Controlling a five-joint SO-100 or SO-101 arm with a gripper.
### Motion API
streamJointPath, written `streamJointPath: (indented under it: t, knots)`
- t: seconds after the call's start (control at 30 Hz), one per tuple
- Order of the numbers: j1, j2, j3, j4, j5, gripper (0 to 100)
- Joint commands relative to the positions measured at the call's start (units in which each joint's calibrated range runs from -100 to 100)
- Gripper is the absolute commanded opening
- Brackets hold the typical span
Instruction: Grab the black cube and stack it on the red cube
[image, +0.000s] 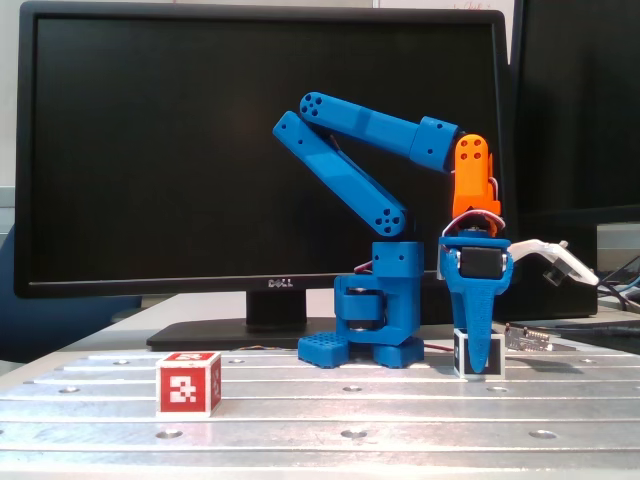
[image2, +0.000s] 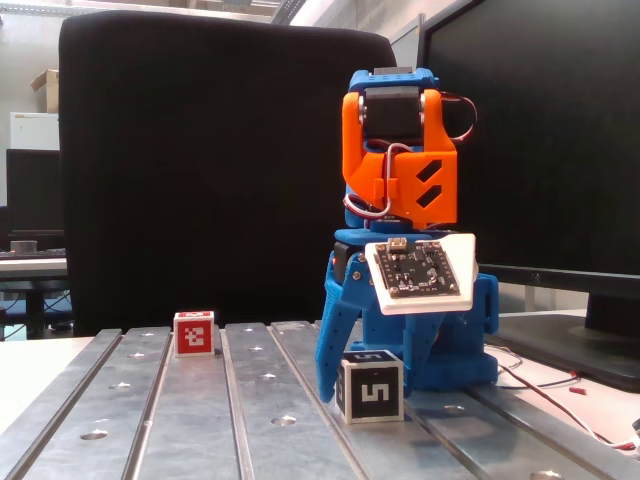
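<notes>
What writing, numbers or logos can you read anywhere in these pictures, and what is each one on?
"DELL": logo on the lower bezel of the monitor behind the arm, small but legible.
"5": white blocky digit on the front face of the black cube.
Red cube: only a white pixel marker pattern, no letters or numbers.
Circuit board on the gripper: any markings are too small to read.

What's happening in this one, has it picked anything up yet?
Not yet. The blue arm has its tool lowered over the black cube, one finger on each side, but the cube sits on the metal table. Whether the fingers are pressing it cannot be told. The red cube stands apart on the table, with nothing on it, so the stacking has not begun.
</notes>
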Motion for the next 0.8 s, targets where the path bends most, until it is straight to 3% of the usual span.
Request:
streamJointPath:
  t: [0.0,0.17,0.77]
  knots:
    - [-0.26,-0.18,-1.87,0.50,-0.29,22]
    - [0.18,-0.76,-1.51,0.59,-0.29,16]
    - [0.33,-0.85,-2.14,1.27,-0.13,15]
